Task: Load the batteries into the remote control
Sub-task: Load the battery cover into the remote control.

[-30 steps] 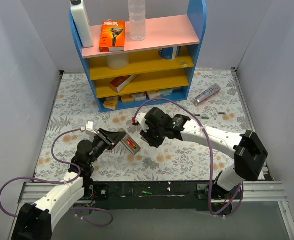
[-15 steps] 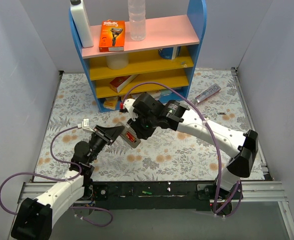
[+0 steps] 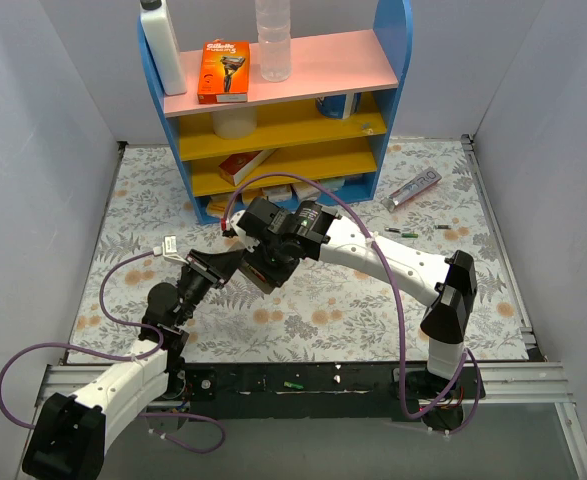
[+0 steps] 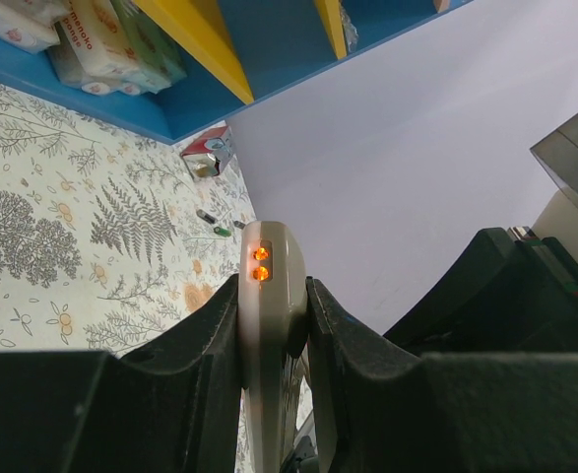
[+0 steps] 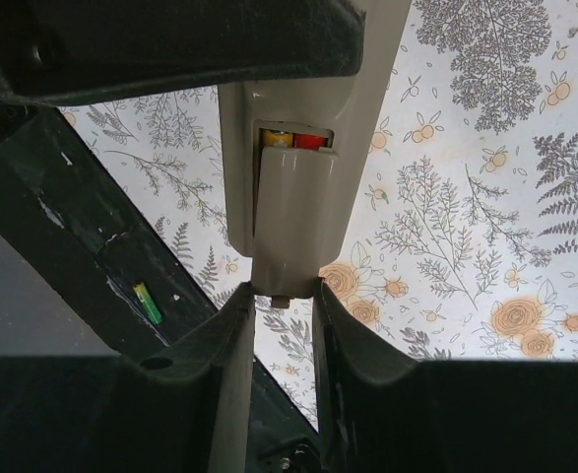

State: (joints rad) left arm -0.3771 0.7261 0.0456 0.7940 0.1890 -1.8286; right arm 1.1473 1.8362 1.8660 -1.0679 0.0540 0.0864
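Note:
My left gripper [image 4: 274, 296] is shut on the remote control [image 4: 269, 286], held edge-on above the mat with two orange buttons showing. In the top view the left gripper [image 3: 216, 268] meets my right gripper [image 3: 263, 262], which hides most of the remote. The right wrist view shows the remote's grey back [image 5: 308, 89] and two batteries [image 5: 293, 139], with yellow and red ends, in its compartment. The right gripper [image 5: 284, 291] is shut on the end of the grey cover piece [image 5: 298, 207], which lies over most of the compartment.
Loose batteries [image 3: 403, 233] lie on the floral mat [image 3: 373, 310] to the right, near a silver-purple tube [image 3: 413, 187]. A green battery [image 5: 148, 303] lies on the black front rail. The blue shelf [image 3: 283, 120] stands at the back.
My right gripper has swung left from the mat's middle to the remote held by my left gripper and now sits over its back. The left gripper rose slightly.

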